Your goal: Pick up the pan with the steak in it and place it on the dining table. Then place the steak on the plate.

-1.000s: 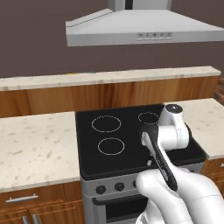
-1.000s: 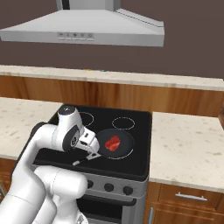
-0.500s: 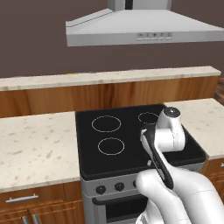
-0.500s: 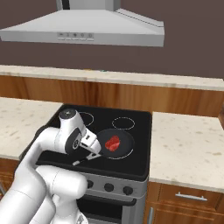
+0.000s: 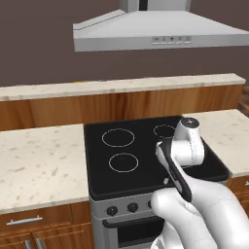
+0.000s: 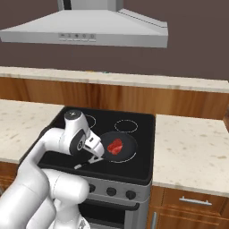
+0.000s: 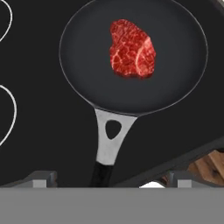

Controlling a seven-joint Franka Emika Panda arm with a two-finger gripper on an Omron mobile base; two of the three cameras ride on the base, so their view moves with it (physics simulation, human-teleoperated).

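**Operator:** Looking down through the hand view, I have the pan (image 7: 133,57) sitting flat on the black stovetop (image 7: 39,131), with the steak (image 7: 132,49) lying inside it, a little off the middle of the pan floor. The pan's handle (image 7: 109,144) runs straight back toward me, metallic where it joins the rim and dark further down.

**Observer:** Where are the jaws?

**Operator:** Spread wide. The two fingertips (image 7: 42,178) stand one on each side of the dark end of the handle, apart from it, nothing pinched between them. The gripper (image 7: 111,180) hangs over the handle end.

**Observer:** Can you confirm that from the base cameras?

**Operator:** From the right base view, I see the gripper (image 6: 91,154) low over the front of the stovetop (image 6: 138,165), just beside the pan (image 6: 117,146), and the steak (image 6: 115,146) shows red inside it. How high the fingers hang above the handle I can't quite tell there; it is too small. In the left base view the arm's own wrist (image 5: 187,143) covers the pan, so I get only the stovetop (image 5: 121,146) with its burner rings.

**Observer:** Surroundings?

**Operator:** Speckled beige counters (image 6: 192,147) flank the stove on both sides, a wooden back ledge (image 6: 134,96) runs behind, and a grey range hood (image 6: 85,31) hangs overhead.
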